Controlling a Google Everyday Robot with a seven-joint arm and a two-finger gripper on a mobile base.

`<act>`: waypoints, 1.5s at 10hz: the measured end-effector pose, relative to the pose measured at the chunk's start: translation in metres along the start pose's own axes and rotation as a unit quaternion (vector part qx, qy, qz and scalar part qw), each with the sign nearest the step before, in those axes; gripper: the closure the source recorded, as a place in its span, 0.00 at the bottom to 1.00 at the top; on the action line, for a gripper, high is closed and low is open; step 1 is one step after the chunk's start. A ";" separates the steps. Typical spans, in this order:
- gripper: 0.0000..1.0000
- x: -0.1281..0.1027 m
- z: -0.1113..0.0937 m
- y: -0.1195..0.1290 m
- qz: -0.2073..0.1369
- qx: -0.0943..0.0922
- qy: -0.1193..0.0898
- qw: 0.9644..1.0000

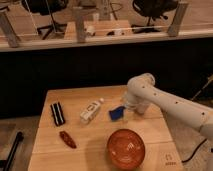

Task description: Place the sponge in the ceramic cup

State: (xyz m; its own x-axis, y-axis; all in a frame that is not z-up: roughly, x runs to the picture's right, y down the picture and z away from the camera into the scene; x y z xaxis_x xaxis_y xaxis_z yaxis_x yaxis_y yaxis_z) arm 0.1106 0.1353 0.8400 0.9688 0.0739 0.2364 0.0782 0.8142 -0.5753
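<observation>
Inspection from the room, all positions taken from the orange bowl [126, 147]. The wooden worktop [150, 131] carries everything. The white robot arm [175, 106] reaches in from the bowl's right and bends down beyond it. The bowl is the largest item and stands at the near edge. Beyond the bowl and slightly right, a pale upright form tucked under the arm appears to be the ceramic cup [143, 107]; the arm masks most of it, so its mouth cannot be checked. A white bottle [91, 111] lies beyond the bowl to its left, and a black block [58, 113] lies further left again. The gripper [129, 107] hangs beyond the bowl, between the cup and the sponge [116, 113]; its fingers stand spread wide and I see nothing between them. The sponge lies flat on the worktop outside the cup, beyond the bowl and just left of the gripper. A dark red item [67, 139] sits left of the bowl. Handling judgement: the sponge should be light, soft and compressible, not fragile or slippery. It is best pinched across its narrow middle, firmly enough to squash it, since the cup looks narrow and could tip if knocked.
</observation>
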 end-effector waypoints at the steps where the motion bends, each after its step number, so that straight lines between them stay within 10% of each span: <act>1: 0.20 -0.001 0.003 -0.001 -0.002 -0.002 0.000 1.000; 12: 0.21 0.004 0.041 0.001 -0.006 -0.021 -0.011 1.000; 15: 0.48 0.009 0.043 0.001 -0.003 -0.023 -0.011 1.000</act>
State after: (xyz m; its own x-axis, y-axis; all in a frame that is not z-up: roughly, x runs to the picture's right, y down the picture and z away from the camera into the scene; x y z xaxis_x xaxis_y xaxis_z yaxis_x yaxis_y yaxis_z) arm 0.1090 0.1615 0.8748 0.9629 0.0817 0.2572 0.0956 0.7879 -0.6084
